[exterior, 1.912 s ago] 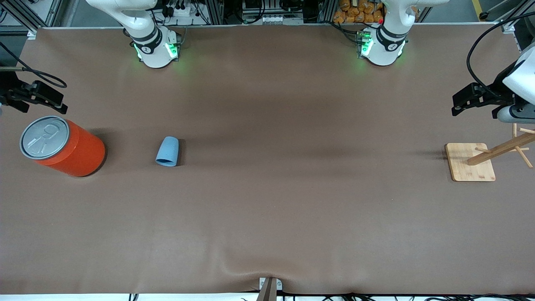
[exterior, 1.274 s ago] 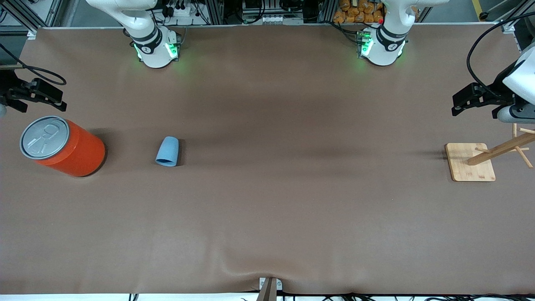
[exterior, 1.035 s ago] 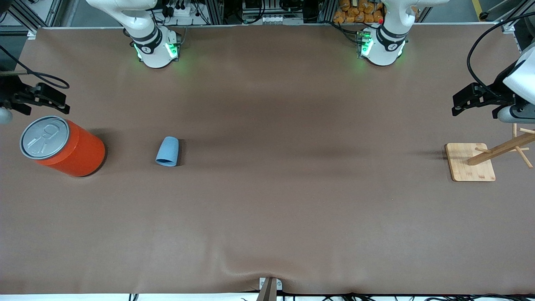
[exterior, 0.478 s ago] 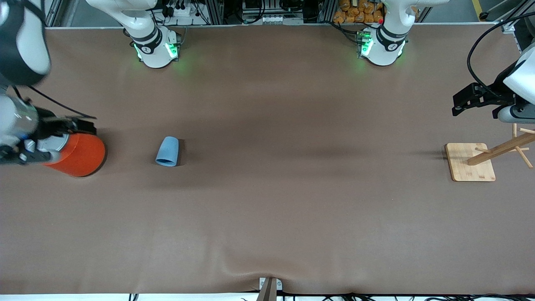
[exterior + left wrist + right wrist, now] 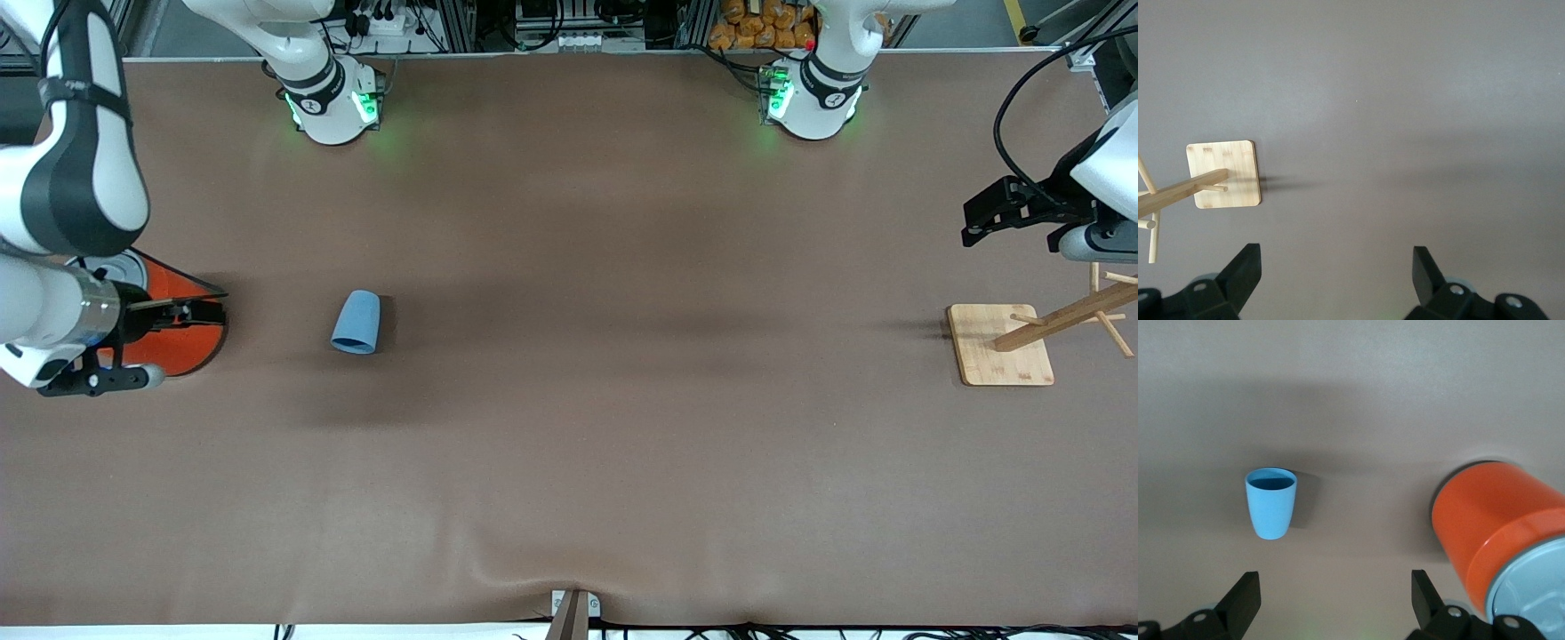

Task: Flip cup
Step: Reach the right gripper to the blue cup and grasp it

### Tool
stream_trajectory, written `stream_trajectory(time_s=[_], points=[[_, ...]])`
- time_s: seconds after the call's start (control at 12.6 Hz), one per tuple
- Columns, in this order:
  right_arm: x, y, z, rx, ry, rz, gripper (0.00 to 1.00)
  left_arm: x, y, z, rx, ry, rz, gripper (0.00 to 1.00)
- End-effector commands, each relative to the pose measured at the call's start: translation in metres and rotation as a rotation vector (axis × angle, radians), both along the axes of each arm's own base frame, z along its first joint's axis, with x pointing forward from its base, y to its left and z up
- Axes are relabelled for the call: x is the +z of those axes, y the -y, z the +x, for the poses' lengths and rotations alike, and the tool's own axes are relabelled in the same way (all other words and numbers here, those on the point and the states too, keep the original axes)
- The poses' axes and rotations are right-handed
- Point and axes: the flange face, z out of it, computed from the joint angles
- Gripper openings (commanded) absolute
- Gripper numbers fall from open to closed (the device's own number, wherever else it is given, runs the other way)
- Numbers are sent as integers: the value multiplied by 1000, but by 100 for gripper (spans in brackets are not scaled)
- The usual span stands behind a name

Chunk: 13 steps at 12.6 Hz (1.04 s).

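Note:
The light-blue cup (image 5: 356, 322) lies on its side on the brown table, its mouth toward the front camera. In the right wrist view the cup (image 5: 1271, 503) shows its darker blue inside. My right gripper (image 5: 191, 311) is open and empty. It hangs over the orange-red can (image 5: 178, 342), toward the right arm's end of the table from the cup and apart from it. In the right wrist view the right gripper (image 5: 1335, 593) has bare table between its fingertips. My left gripper (image 5: 982, 218) waits, open and empty, in the air at the left arm's end; it also shows in the left wrist view (image 5: 1336, 270).
The orange-red can with a grey lid (image 5: 1511, 540) stands beside the cup, partly hidden by my right arm. A wooden rack on a square base (image 5: 1000, 344) stands at the left arm's end, also in the left wrist view (image 5: 1225, 175).
My right arm has swung in from the table's end and now hangs over the can, hiding most of its lid. The cup, the can and the left arm have not moved.

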Motion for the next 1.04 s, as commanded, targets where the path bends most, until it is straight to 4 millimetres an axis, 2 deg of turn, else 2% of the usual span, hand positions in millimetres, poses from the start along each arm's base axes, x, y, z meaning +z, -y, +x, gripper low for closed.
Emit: stream_trajectory(time_s=[0.0, 0.16, 0.4, 0.64, 0.72, 0.96], points=[[-12, 5, -3, -45, -17, 60, 100, 3, -2, 3, -17, 7, -9, 100], [-36, -7, -14, -133, -51, 111, 100, 2, -2, 2, -17, 6, -9, 100], [-82, -42, -46, -137, 17, 101, 100, 2, -2, 3, -17, 6, -9, 100], [-115, -65, -62, -143, 5, 95, 100, 3, -2, 3, -17, 8, -8, 100], [-128, -80, -69, -137, 11, 91, 100, 3, -2, 3, -17, 8, -6, 100], [-170, -102, -90, -121, 45, 85, 100, -5, -4, 7, -14, -6, 1, 100]])
